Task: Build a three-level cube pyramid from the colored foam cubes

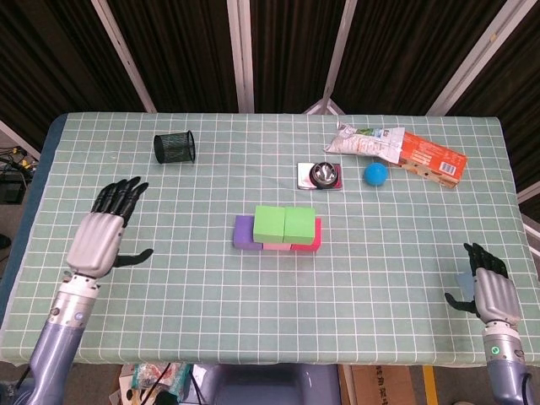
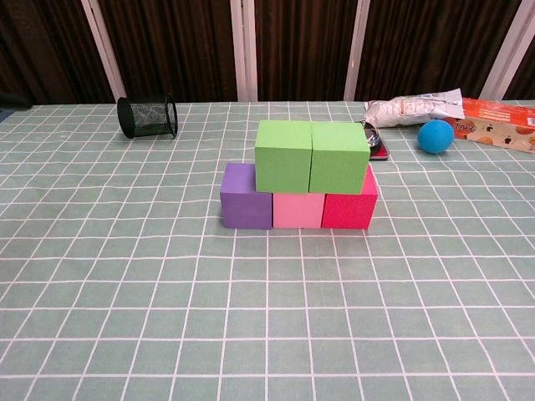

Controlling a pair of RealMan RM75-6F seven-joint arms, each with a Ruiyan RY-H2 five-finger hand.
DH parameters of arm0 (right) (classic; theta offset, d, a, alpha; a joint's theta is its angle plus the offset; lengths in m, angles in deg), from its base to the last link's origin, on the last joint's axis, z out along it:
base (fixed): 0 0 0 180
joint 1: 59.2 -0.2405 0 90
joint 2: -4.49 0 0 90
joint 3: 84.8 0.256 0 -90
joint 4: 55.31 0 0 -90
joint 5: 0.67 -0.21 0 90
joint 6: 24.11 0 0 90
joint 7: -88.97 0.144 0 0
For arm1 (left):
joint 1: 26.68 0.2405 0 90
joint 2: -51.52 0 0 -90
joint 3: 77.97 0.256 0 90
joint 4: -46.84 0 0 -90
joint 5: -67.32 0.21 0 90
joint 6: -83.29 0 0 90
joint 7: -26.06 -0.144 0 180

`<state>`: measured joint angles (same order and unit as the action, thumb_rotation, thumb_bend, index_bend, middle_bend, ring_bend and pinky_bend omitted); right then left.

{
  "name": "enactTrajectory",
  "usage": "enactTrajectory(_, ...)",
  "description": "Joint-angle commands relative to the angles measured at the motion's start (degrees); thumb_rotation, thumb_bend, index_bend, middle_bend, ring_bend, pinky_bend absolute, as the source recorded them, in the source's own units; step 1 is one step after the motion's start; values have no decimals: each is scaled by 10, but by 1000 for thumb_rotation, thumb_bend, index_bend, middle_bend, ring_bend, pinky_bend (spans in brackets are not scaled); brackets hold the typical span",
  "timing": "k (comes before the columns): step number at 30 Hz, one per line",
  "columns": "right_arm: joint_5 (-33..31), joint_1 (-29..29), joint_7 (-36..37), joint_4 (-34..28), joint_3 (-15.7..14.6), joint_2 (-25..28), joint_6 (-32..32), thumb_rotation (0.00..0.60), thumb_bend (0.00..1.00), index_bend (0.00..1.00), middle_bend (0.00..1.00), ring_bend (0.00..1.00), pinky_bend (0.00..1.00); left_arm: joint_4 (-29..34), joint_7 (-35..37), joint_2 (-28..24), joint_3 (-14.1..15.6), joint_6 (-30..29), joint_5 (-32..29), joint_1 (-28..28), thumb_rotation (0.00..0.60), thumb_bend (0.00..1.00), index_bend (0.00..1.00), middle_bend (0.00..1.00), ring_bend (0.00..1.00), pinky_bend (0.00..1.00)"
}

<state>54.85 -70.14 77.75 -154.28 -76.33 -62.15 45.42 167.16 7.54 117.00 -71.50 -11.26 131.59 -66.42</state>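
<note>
I see my left hand spread and empty near the table's left edge, my right hand spread and empty at the right edge; between them two green cubes sit atop the touching purple cube, pink cube and magenta cube
</note>
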Motion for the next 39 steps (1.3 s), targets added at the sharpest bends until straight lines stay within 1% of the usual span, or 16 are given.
enactTrajectory(1,-40,-7,-30,-1,2,-4,-7,600,252,0,0,0,0,1,20,-23,15,-22,36,42,600,125,0,3,0,0)
enactTrajectory(6,-85,-17,-67,10,7,-17,-3,600,253,0,0,0,0,2,35,-42,14,-25,77,77,600,125,0,1,0,0)
enactTrajectory(11,-126,-27,-91,24,15,-31,-1,600,253,0,0,0,0,7,52,-60,2,-13,95,96,600,124,0,0,0,0)
enactTrajectory(18,-165,-39,-111,52,26,-48,1,600,253,0,0,0,0,13,61,-73,-21,7,109,116,600,125,0,0,0,0)
enactTrajectory(25,-205,-52,-115,78,41,-57,-15,600,253,0,0,0,0,15,55,-74,-40,26,117,132,600,125,0,1,0,0)
enactTrajectory(28,-223,-58,-125,92,43,-61,-24,600,253,0,0,0,0,15,55,-74,-50,32,117,139,600,124,0,1,0,0)
enactTrajectory(33,-279,-69,-141,107,53,-60,-45,600,253,0,0,0,0,17,56,-77,-64,46,115,147,600,124,0,1,0,0)
enactTrajectory(39,-300,-77,-149,116,58,-61,-46,600,252,0,4,0,0,17,56,-78,-73,56,117,155,600,125,0,1,0,0)
